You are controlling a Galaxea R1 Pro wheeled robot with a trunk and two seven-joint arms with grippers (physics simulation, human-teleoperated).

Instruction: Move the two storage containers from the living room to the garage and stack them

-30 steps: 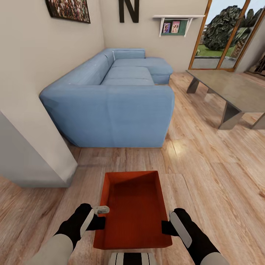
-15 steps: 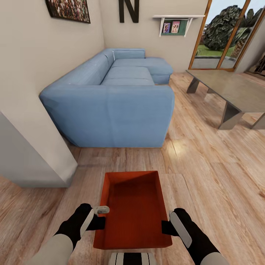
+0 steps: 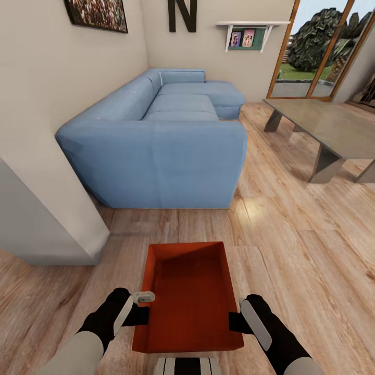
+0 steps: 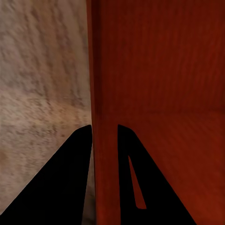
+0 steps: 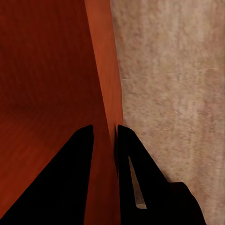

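Stillness is recorded across the last second in the living room: nothing in the head view has shifted, and the orange-red storage container [image 3: 188,297] is held exactly where it was, low and near, between the two arms above the light wood plank flooring [image 3: 302,245]. That pause is judged to mean the carry to the garage has not yet got under way, with the lift secured and the drive still to come; only one of the two bins is seen here. The left claw [image 3: 141,307] is clamped on the container's left wall, one finger inside and one outside, as shown in the left wrist view where the wall [image 4: 104,140] runs between the dark fingers [image 4: 70,178]. The right claw [image 3: 235,322] is likewise closed on the right wall [image 5: 105,140], pinched from both sides. The bin is thus spanned from left and right, its open top facing up. Farther off, the blue sofa [image 3: 161,140] stands directly ahead, and a grey low table [image 3: 333,130] lies to the far right near the glass doors [image 3: 312,52].
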